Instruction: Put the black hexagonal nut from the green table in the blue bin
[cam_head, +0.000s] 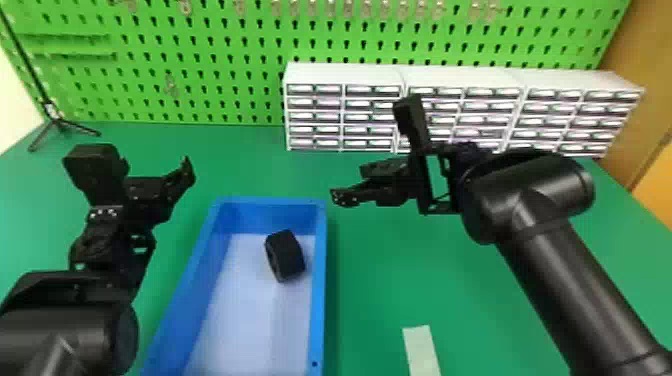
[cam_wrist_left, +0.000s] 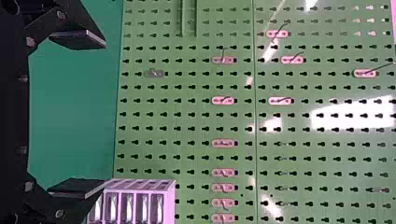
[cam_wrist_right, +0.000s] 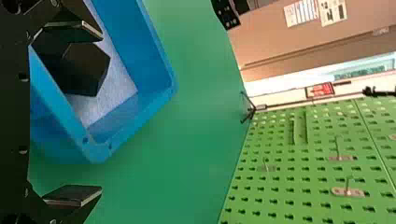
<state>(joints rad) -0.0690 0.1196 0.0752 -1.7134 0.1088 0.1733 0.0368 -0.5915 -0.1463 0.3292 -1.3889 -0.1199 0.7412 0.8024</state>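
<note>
Closest to the head camera, two black arms (cam_head: 560, 280) flank the blue bin (cam_head: 318, 300). Inside it, toward the far end and near the right wall, the black hexagonal nut (cam_head: 289, 255) rests on one flat side. My left pincer (cam_head: 155, 187) is spread and empty, left of the bin; my right pincer (cam_head: 356, 183) is likewise spread, holding nothing, beyond the far right corner. Around the bin, I see the green desk (cam_head: 375, 275), a pale strip (cam_head: 422, 350), white drawers (cam_head: 345, 117) and a green pegboard (cam_head: 200, 30).
</note>
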